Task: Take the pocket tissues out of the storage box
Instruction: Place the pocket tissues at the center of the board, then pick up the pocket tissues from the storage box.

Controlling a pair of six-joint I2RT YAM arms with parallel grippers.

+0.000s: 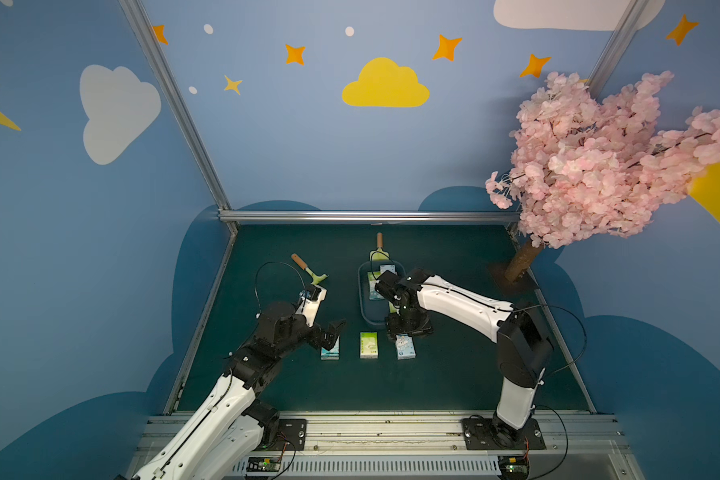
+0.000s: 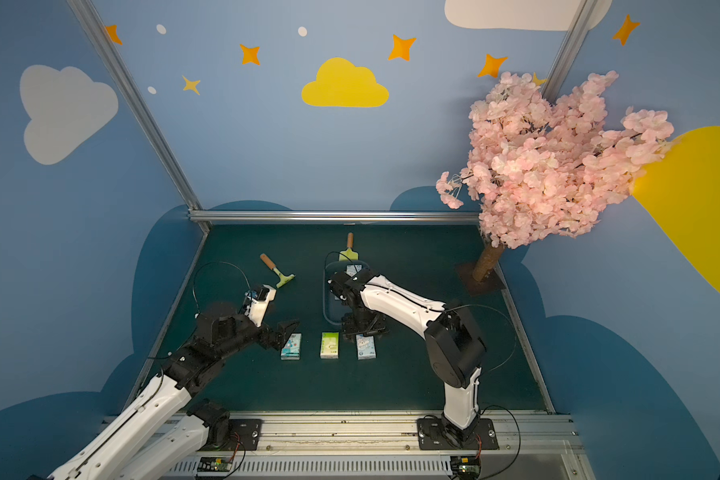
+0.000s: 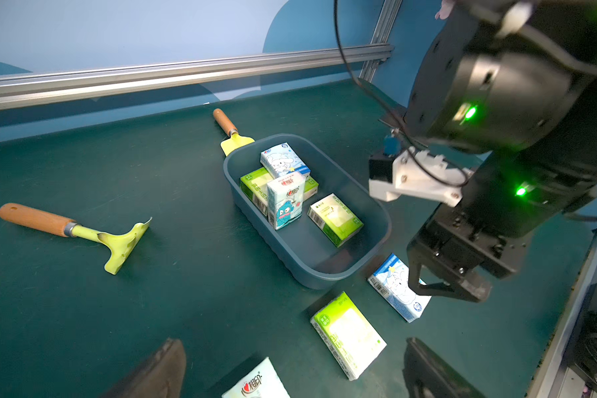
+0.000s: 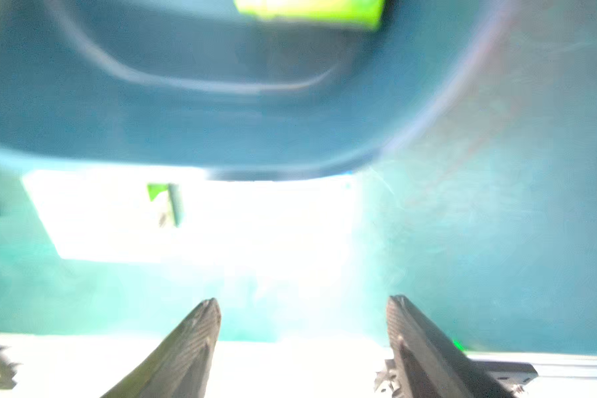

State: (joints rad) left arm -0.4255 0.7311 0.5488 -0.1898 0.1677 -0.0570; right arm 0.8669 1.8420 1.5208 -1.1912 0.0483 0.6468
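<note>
Beneath spread right tool [image 1: 406,336]: blue packet [image 1: 405,350] flat, lengthwise toward box [image 1: 362,307]; left tool [image 1: 335,334] spread.

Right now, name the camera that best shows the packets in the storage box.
Left wrist view: storage box unblocked, tissue packets clear. In both top views the right arm hides most. Right wrist: only blur.

Several tissue packets [image 3: 285,203] are seen inside the blue box [image 3: 376,220]; three more are laid on the green mat [image 3: 187,293] beside it, one beneath the right gripper [image 3: 442,286].
</note>
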